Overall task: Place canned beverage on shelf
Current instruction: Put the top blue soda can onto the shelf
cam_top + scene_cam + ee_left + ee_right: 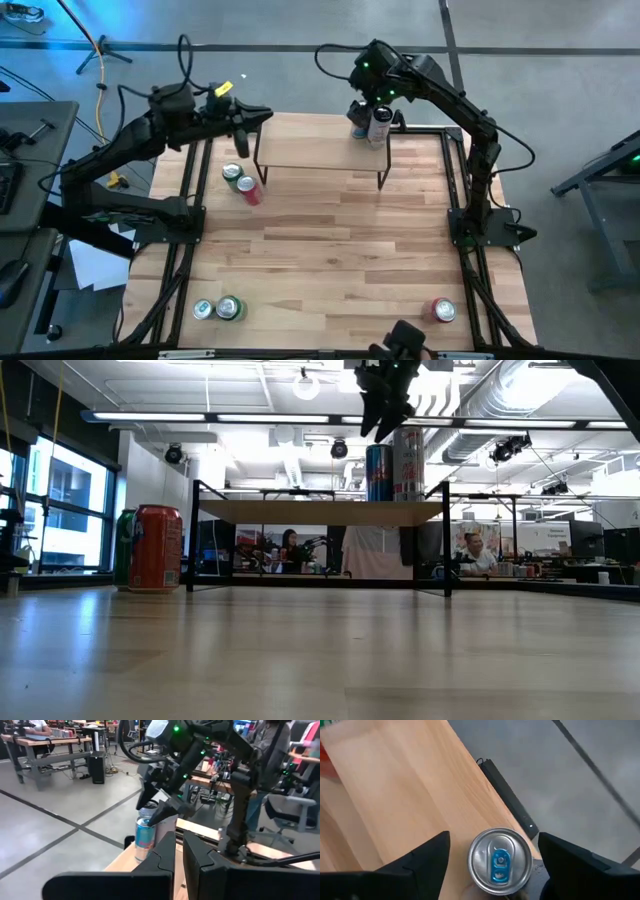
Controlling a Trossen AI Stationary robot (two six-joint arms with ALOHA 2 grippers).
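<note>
Light wood shelf (320, 155) has two cans on it at the right end, a blue one (379, 472) and a silvery one (408, 464) right beside it, both upright as far as I can see in the low view. My right gripper (495, 852) is just above the blue can; in the wrist view the fingers sit spread on either side of the can top with clear gaps, not touching it. So I'd call this one placed and let go.

Left gripper (262, 117) is parked near the shelf's left end with its fingers pressed together, holding nothing.

What's left, going by the table: a green can (232, 173) and a red can (247, 189) lying close together near the shelf's left legs, two more cans (218, 309) at the near left, and another red one (442, 311) at the near right. If those all need to go up, I'm well short of done. Next thing is just lifting the right arm straight up so I don't clip either can
</note>
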